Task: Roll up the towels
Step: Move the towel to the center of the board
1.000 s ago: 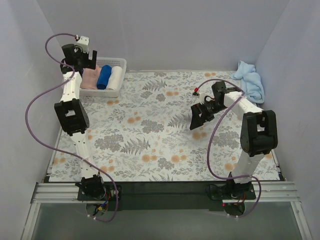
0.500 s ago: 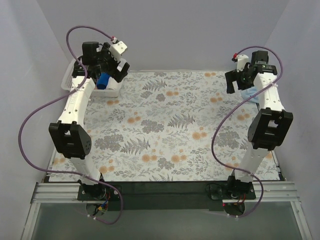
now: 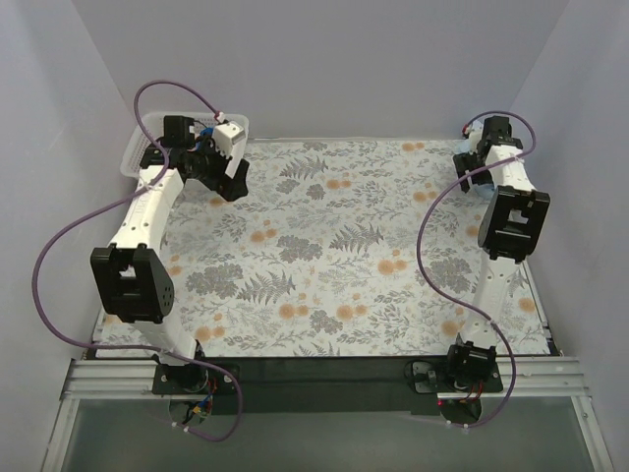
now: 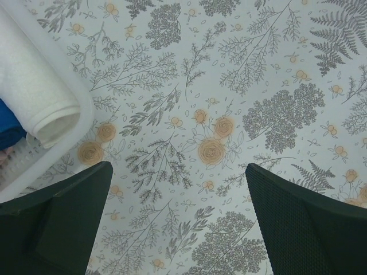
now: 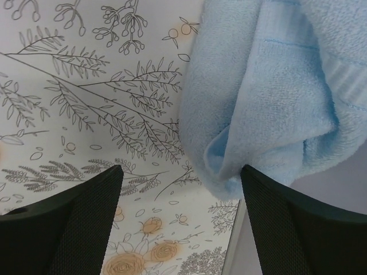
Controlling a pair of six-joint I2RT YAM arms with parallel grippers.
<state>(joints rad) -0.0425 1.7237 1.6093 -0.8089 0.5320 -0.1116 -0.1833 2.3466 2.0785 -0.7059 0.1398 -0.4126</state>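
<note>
**Desk:** Start big. What's on the table?

**Me:** A floral cloth (image 3: 324, 246) covers it. The basket (image 3: 135, 162) is at 10 o'clock in the far corner, with my left arm (image 3: 147, 211) partly across it.

**Desk:** The towel?

**Me:** The sky-blue towel (image 5: 275, 91) is bunched up at 2 o'clock, in the far right corner. It lies on the cloth's edge by the wall.

**Desk:** Inside the basket?

**Me:** A white roll (image 4: 40, 97) lies against the rim. A blue roll (image 4: 8, 130) sits beside it, mostly cropped.

**Desk:** Pincers?

**Me:** My left gripper (image 4: 178, 189) has its fingers wide apart and hovers over bare cloth just at 4 o'clock of the basket. My right gripper (image 5: 180, 177) has its fingers apart at the towel's near fold, with nothing clamped. Whether it touches the towel, I cannot tell.
</note>
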